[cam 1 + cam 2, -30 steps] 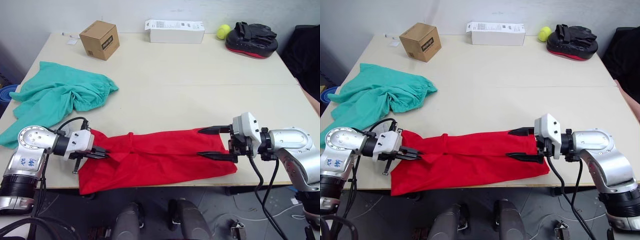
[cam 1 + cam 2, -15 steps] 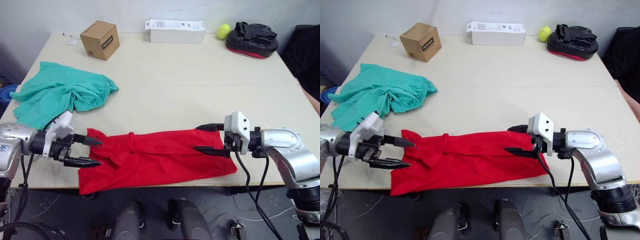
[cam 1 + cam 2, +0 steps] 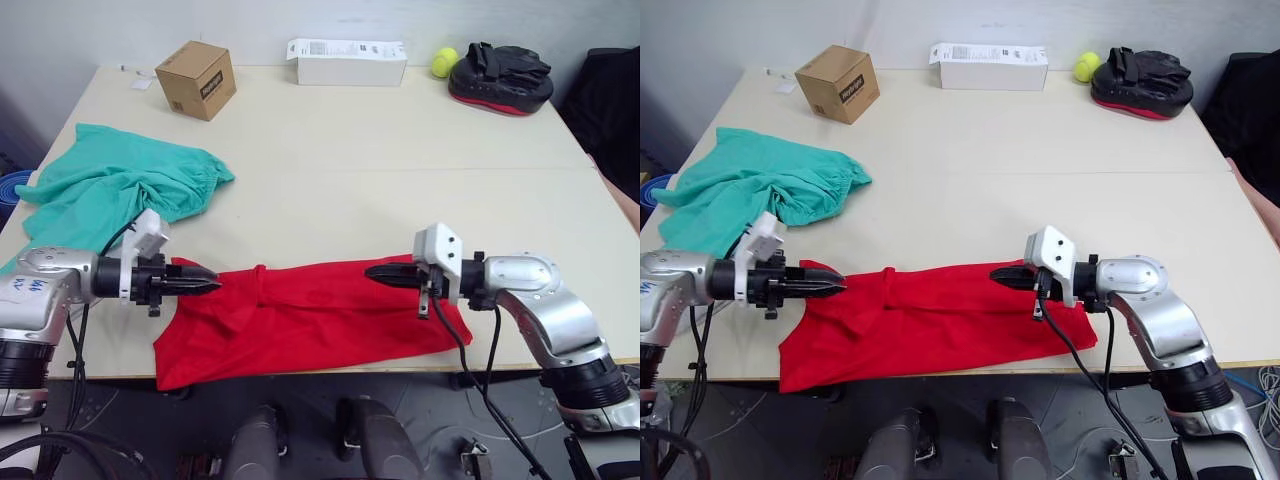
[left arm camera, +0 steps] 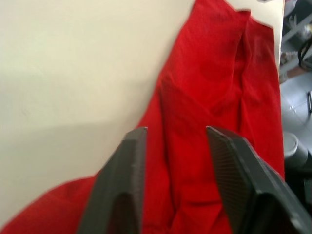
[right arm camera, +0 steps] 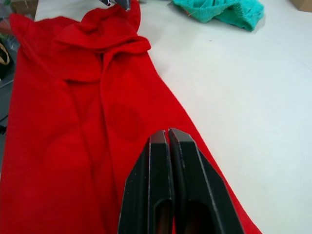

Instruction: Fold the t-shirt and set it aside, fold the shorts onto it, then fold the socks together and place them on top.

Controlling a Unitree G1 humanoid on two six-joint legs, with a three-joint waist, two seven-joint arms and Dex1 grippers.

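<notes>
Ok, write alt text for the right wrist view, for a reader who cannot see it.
The right gripper, its two black fingers pressed shut, points along the far edge of the red t-shirt, which lies in a long band on the pale table. Beyond the shirt's bunched end lies part of the teal shorts.

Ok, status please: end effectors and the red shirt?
Left end effector open over t-shirt edge. Right end effector shut, empty. T-shirt flat at table's near edge. Nothing in the way.

Matt red cloth t-shirt [image 3: 310, 310]
</notes>
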